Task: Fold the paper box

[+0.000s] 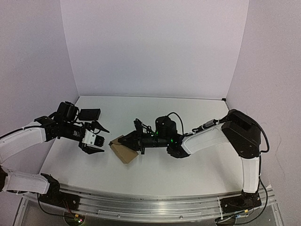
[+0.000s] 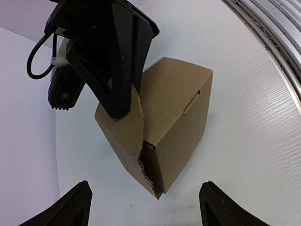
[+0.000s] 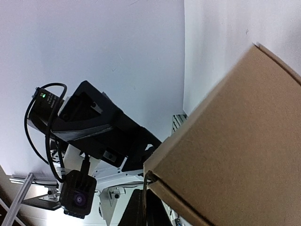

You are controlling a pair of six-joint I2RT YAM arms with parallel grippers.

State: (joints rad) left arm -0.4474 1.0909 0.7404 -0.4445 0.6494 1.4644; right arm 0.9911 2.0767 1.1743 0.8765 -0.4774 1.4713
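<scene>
The paper box (image 1: 124,151) is a small brown cardboard box, tilted, in the middle of the table. My right gripper (image 1: 121,140) is shut on one of its flaps from the right. In the right wrist view the box (image 3: 235,141) fills the right side, and the gripper (image 3: 146,212) pinches a thin card edge. My left gripper (image 1: 99,138) is open, just left of the box and apart from it. In the left wrist view the box (image 2: 178,108) lies ahead of the open gripper (image 2: 146,207), with one corner seam gaping and the right gripper (image 2: 117,89) on its rounded flap.
A small black rectangular object (image 1: 89,114) lies at the back left, behind my left arm. White walls close the table at the back and sides. The metal rail (image 1: 150,200) runs along the near edge.
</scene>
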